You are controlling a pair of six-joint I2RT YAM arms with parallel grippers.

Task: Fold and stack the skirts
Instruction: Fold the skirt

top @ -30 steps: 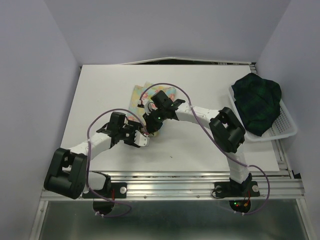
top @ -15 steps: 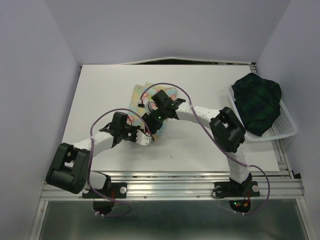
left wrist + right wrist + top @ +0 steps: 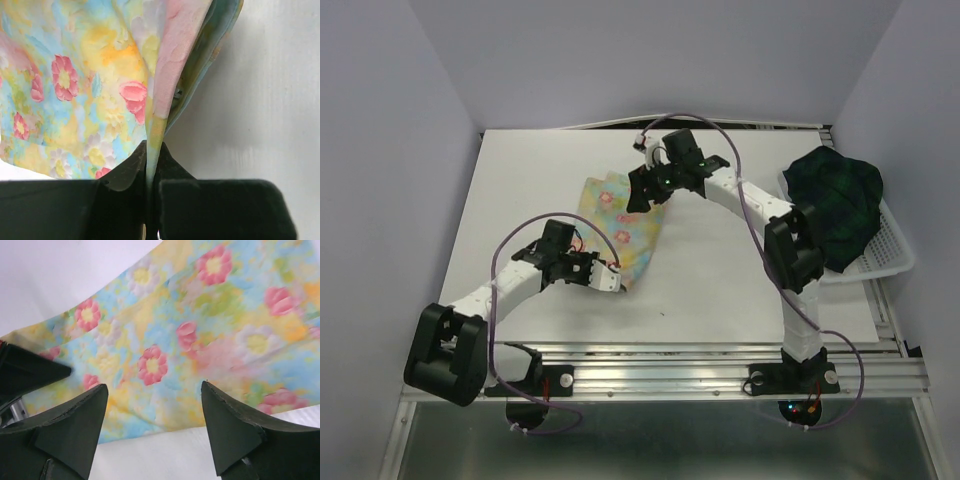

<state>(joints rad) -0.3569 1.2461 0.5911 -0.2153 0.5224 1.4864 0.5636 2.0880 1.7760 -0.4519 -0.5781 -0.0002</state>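
Yellow floral skirt: near corner clamped by left gripper; right gripper hangs released over far edge. Risk: thin pinch may slip under pull, collapsing the fold.

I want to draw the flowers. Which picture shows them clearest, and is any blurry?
Left wrist: flowers on the skirt look clearest, soft by the fold. Right wrist: big but a little blurry. Top: sharp, yet flowers too tiny.

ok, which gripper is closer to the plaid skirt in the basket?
Right. The right gripper hangs open over the floral skirt's far part, left of the plaid skirt; the left gripper is clamped on the floral skirt's near corner, farther away.
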